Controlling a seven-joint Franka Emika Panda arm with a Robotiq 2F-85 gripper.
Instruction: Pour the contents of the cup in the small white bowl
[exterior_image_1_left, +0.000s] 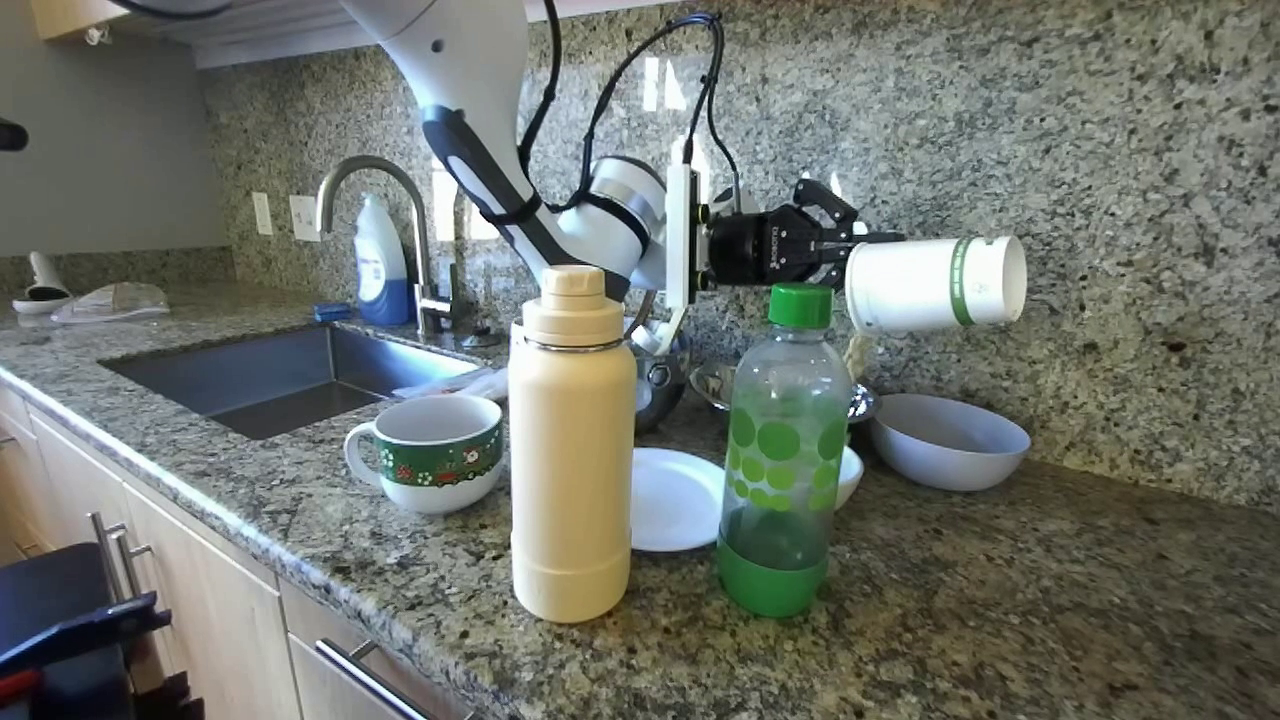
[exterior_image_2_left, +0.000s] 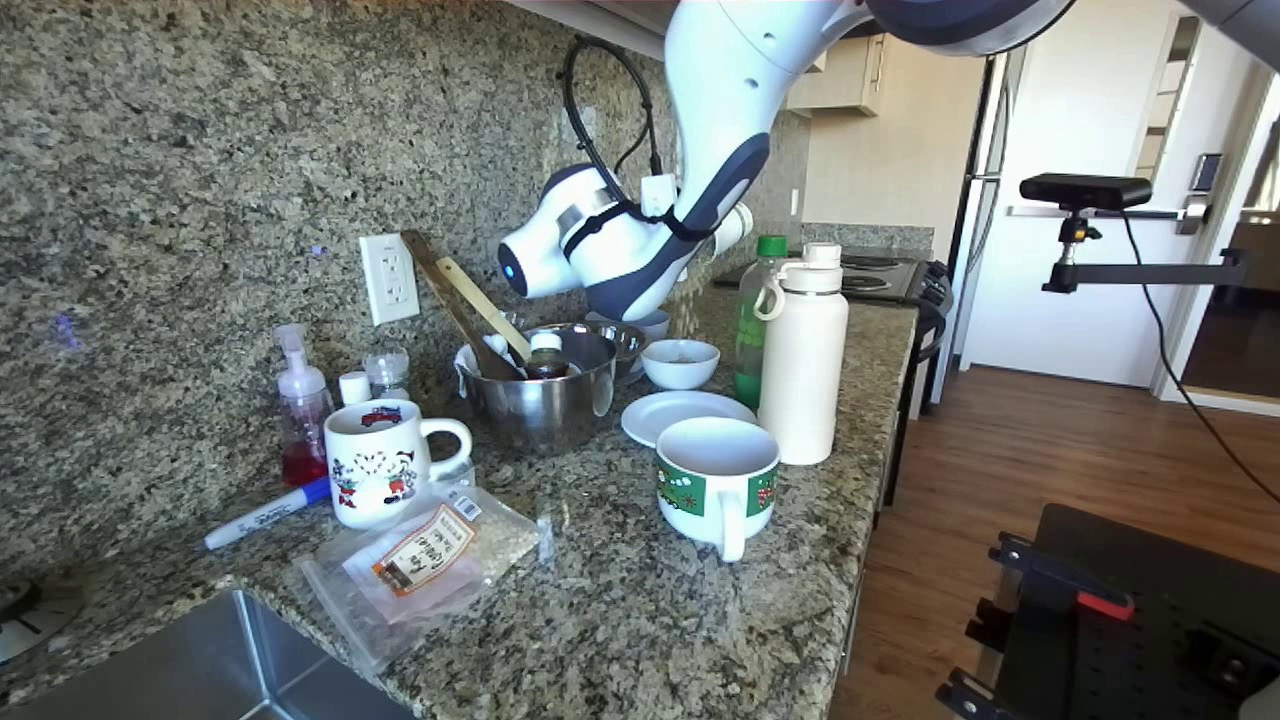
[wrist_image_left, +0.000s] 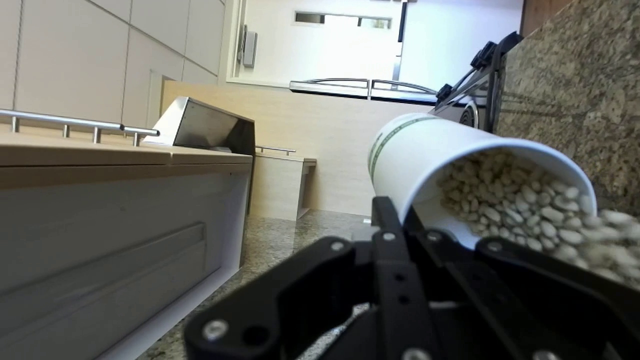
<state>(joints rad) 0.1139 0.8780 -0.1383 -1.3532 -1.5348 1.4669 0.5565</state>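
Pinches the cup (exterior_image_1_left: 908, 287) between fingers (wrist_image_left: 386, 216), holding it tilted above the small white bowl (exterior_image_2_left: 680, 377), presumably to pour beans (wrist_image_left: 527, 210).

A speckled wall (exterior_image_2_left: 250, 150) backs the counter (exterior_image_2_left: 620, 570) — brown floor (exterior_image_2_left: 1000, 450) meets a white door (exterior_image_2_left: 1080, 330).
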